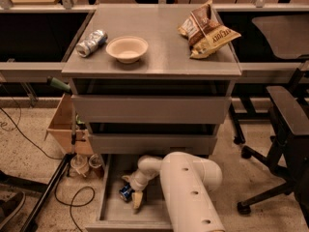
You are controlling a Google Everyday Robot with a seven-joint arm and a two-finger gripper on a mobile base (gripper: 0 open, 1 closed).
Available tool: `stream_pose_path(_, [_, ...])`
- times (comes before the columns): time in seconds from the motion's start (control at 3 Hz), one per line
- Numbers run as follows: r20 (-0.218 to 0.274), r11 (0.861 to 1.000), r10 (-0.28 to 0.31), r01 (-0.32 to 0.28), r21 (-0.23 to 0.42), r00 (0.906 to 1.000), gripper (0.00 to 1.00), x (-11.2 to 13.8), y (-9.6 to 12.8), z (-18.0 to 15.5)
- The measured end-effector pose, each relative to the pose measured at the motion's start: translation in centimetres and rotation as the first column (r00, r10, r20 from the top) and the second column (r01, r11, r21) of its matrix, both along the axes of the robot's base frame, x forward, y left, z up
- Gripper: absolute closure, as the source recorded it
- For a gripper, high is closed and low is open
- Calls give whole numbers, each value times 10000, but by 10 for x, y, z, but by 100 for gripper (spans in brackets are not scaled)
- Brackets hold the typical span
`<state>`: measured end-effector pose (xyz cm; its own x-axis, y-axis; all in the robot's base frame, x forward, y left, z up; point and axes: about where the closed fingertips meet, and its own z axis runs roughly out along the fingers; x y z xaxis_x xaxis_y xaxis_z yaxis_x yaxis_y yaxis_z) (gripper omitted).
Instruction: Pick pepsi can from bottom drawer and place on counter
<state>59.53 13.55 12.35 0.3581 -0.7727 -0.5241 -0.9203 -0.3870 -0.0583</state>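
While the white arm (188, 192) reaches into the bottom drawer (113, 211), the tool (132, 190) sits right at the pepsi can (126, 193); whether it pinches the can, I cannot tell. This one can is small and dark blue with a silver end, and it lies on the drawer floor. On the worktop (159, 57) stand one pale bowl (127, 49), one silver can (91, 43) at its 9 o'clock, and one snack bag (207, 29) at its 3 o'clock.
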Motion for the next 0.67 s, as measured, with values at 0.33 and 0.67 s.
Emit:
stream_pose_path(0.33, [-185,9999,12,-9,130,9998,20,-4,0,-6])
stream_pose_path(0.67, [-204,9999,-25,28,153,9998,43,-5,0,-2])
